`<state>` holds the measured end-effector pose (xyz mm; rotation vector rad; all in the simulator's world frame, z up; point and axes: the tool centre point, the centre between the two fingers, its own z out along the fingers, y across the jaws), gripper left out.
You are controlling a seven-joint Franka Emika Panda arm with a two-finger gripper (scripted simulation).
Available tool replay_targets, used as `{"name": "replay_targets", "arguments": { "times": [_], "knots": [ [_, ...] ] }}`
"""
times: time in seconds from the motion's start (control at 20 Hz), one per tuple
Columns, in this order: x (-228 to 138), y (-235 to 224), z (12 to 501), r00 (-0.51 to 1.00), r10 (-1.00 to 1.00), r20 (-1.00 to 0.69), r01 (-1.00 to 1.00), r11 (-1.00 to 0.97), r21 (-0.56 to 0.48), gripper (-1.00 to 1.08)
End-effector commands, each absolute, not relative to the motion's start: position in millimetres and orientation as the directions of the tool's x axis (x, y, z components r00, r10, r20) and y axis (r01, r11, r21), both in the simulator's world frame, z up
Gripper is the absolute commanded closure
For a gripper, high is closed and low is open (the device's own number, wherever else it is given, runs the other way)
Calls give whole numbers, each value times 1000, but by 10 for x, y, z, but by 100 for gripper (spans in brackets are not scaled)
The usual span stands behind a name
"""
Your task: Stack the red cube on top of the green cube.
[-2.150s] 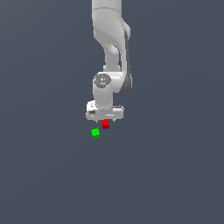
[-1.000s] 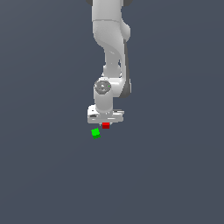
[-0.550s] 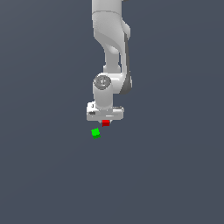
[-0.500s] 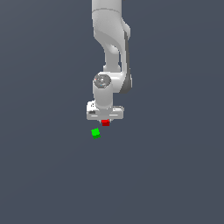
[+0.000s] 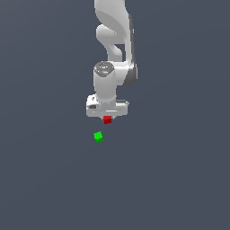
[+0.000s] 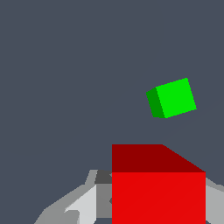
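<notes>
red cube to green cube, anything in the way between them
Nothing visible. The red cube sits between the fingers of the gripper, and only bare grey surface separates it from the green cube, whose top is uncovered.

You are looking at the white arm [image 5: 112,54] coming down from the top edge of the exterior view against a plain dark grey ground [image 5: 179,179]. Its gripper [image 5: 108,117] points downward, and the red cube [image 5: 108,119] sits right at the gripper's lower end, its top tucked under the white body; the fingers themselves are too small for you to make out. The green cube [image 5: 98,136] lies below the red cube and a little toward the exterior view's left, near it but clearly apart, turned slightly askew.
</notes>
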<state>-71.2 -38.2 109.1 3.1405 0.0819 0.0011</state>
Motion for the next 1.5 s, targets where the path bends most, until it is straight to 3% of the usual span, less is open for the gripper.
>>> {"name": "replay_targets", "arguments": {
  "times": [0.0, 0.8, 1.45],
  "knots": [
    [-713, -382, 1182, 999, 52, 0, 52, -999, 0, 108],
    [-648, -433, 1151, 999, 52, 0, 52, -999, 0, 108],
    [-214, -811, 728, 999, 52, 0, 52, -999, 0, 108]
  ]
}}
